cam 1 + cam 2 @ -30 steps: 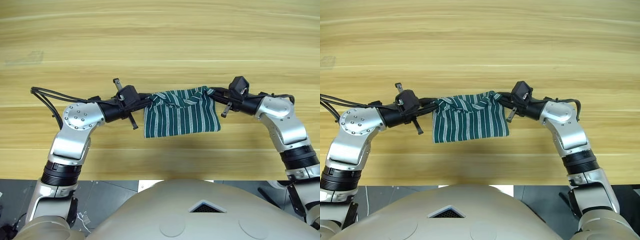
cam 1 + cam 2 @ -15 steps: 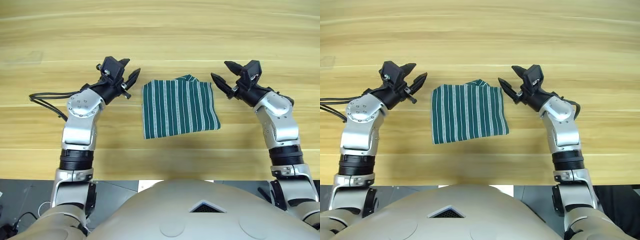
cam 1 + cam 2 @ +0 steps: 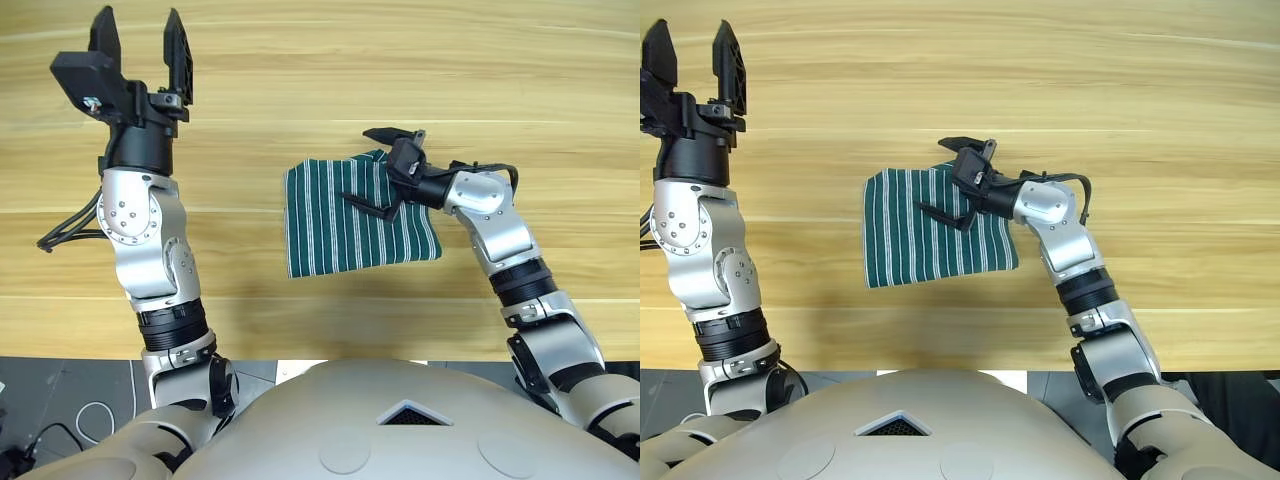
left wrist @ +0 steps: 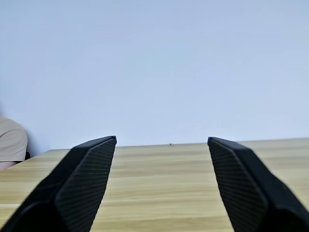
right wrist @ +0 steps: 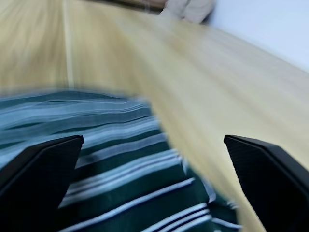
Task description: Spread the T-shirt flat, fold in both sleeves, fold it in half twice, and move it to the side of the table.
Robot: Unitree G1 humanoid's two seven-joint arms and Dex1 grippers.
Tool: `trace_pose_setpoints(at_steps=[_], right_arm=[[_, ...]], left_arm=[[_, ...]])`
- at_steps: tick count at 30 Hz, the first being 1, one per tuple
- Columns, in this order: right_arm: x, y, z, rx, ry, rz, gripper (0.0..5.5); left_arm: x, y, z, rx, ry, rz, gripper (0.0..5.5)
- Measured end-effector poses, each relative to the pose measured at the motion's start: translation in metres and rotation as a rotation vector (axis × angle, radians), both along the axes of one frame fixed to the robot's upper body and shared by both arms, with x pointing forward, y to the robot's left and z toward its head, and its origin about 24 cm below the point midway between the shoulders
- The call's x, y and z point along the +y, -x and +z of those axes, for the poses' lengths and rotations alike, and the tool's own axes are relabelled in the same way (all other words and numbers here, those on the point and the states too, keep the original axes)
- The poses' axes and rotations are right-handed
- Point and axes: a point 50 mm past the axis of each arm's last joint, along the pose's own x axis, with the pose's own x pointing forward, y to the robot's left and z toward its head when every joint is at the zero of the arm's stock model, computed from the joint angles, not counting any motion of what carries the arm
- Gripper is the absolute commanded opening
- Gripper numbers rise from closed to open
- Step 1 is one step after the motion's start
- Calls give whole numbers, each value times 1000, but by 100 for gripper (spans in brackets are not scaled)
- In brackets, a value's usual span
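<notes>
Left eye view showed the T-shirt [image 3: 355, 215], green with white stripes, lying folded into a rough rectangle on the table [image 3: 420, 70], near its near edge and about midway across; the right gripper [image 3: 358, 165] hung over the shirt's far right corner, jaws spread wide, one finger by the far hem and the other above the stripes, and whether it touched the cloth I could not tell; the left gripper [image 3: 138, 18] stood high at the left, well apart from the shirt, jaws apart and holding nothing. Right wrist view gave the stripes close up between its two dark fingers [image 5: 38, 159], with bare wood beyond the hem; left wrist view looked between its spread fingers [image 4: 82, 183] across the far tabletop to a plain pale wall [image 4: 154, 63]. Light wood planks ran left to right across the table.
</notes>
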Motion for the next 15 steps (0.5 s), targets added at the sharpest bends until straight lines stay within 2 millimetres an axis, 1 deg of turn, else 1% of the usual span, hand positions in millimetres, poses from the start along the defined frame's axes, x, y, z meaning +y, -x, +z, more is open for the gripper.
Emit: trace_pose_setpoints(at_steps=[1, 3, 4, 5, 6, 7, 8, 9, 10, 11, 12, 13, 14, 15], right_arm=[[2, -4, -5, -5, 43, 9, 539], [9, -20, -3, -83, 108, 21, 539], [9, -26, -2, -117, 141, 15, 539], [12, -42, 4, -253, 266, -3, 539], [13, -48, 6, -313, 319, -6, 539], [8, -56, 10, -376, 379, -38, 539], [-13, -65, 11, -421, 441, -129, 539], [-38, -71, 11, -445, 488, -228, 539], [-82, -73, 9, -455, 563, -374, 539], [-134, -68, 6, -438, 645, -543, 539], [-179, -56, 5, -408, 698, -691, 539], [-216, -41, 4, -379, 739, -819, 539], [-245, -24, 3, -351, 756, -935, 539], [-265, -9, 2, -328, 755, -1035, 539]], left_arm=[[-3, 1, 0, -6, 12, -6, 351], [-12, 3, -1, -13, 57, -34, 351], [-15, 4, -1, -15, 63, -46, 351], [-20, 5, -2, -15, 80, -64, 351], [-21, 6, -2, -16, 81, -68, 351], [-23, 6, -1, -18, 83, -74, 351], [-25, 7, -2, -17, 84, -82, 351], [-25, 8, -4, -9, 85, -84, 351], [-24, 11, -8, 7, 87, -79, 351], [-23, 15, -12, 24, 88, -72, 351], [-22, 18, -15, 33, 88, -68, 351], [-22, 19, -15, 34, 88, -67, 351], [-23, 20, -15, 33, 87, -68, 351], [-23, 22, -14, 32, 86, -70, 351]])
